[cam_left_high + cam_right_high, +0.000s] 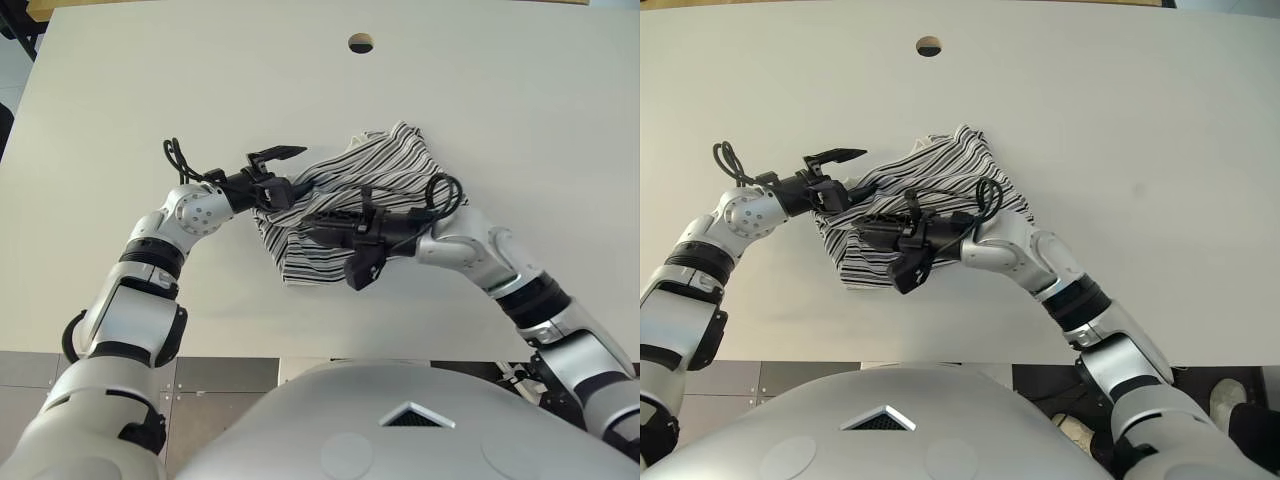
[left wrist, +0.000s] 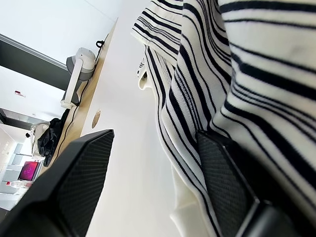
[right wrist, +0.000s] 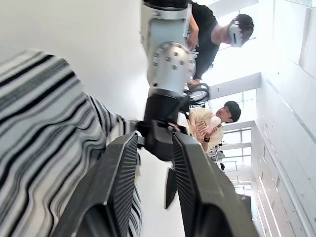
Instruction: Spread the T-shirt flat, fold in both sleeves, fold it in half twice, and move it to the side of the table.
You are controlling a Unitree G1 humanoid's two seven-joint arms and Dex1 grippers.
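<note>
Mid-table on the white tabletop, a bunched black-and-white striped fabric T-shirt, well in from near and far edges. At its left edge, the left gripper, spread wide, 1 finger against cloth. Over its near part, the right gripper, narrowly parted, gripping nothing.

A round hole sits near the far edge of the white table. Grey floor tiles lie below its near edge. A white jointed stand rises by the table's edge, and a dark bundle lies near it.
</note>
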